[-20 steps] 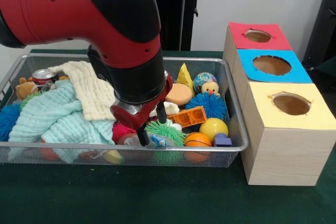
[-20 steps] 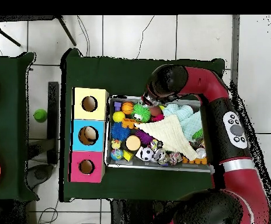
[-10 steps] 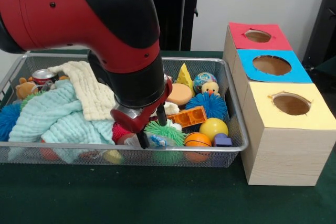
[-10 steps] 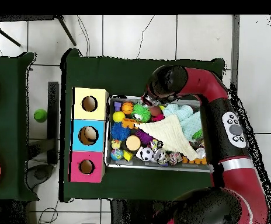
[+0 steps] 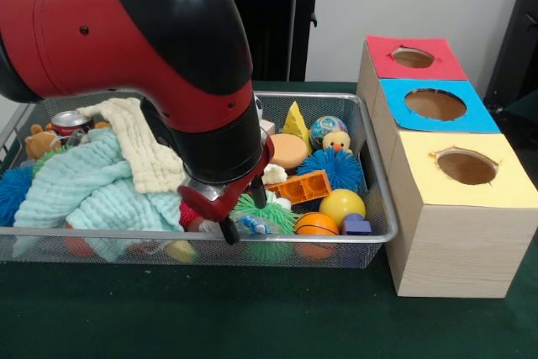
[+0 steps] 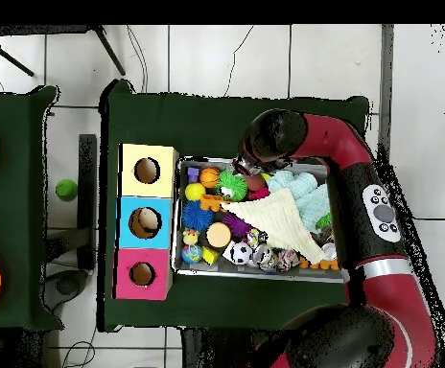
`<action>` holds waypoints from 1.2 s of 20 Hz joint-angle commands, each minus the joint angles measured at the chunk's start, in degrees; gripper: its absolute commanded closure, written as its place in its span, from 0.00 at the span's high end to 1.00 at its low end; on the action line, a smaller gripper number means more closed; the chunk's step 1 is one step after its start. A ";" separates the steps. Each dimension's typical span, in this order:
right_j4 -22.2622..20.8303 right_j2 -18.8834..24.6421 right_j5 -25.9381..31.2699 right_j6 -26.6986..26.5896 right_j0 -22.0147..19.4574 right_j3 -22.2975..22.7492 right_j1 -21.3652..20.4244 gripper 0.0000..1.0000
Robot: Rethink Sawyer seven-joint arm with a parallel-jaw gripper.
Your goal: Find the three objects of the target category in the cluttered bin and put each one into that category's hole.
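Observation:
The wire bin (image 5: 370, 176) holds a jumble of toys and cloths. My gripper (image 5: 244, 218) hangs low at the bin's front, fingers apart, straddling a small clear bottle with a blue label (image 5: 255, 226). Right beside it lies a green spiky ball (image 5: 271, 210). Further right are an orange basketball (image 5: 317, 224), a yellow ball (image 5: 341, 205), an orange brick (image 5: 300, 187) and a blue spiky ball (image 5: 340, 168). Three boxes with holes stand to the right: yellow (image 5: 466, 166), blue (image 5: 435, 104), red (image 5: 413, 57). In the overhead view the arm (image 6: 282, 137) hides the gripper.
A mint cloth (image 5: 80, 187) and a cream cloth (image 5: 143, 145) cover the bin's left half. A can (image 5: 69, 122) and a teddy (image 5: 40, 140) sit at the far left. A yellow wedge (image 5: 295, 122), a patterned ball (image 5: 326, 129) and an orange disc (image 5: 287, 151) lie at the back.
The gripper has sunk slightly and edged toward the bin's front wall. The arm's upper part has shifted a little. The toys have not moved.

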 commanded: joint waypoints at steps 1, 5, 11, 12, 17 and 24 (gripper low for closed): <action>-2.56 -0.32 2.11 -12.19 -1.05 -1.89 1.46 1.00; -2.93 -0.67 2.56 -12.58 -1.48 -1.95 1.34 1.00; -3.27 -0.89 2.84 -12.84 -2.02 -2.00 1.21 0.00; -3.39 -0.99 2.95 -12.89 -2.00 -2.00 1.17 0.00; -3.94 -1.44 3.95 -12.97 -1.94 -2.01 0.94 0.00; -3.28 -0.42 3.23 -12.26 -1.05 -1.14 0.95 0.00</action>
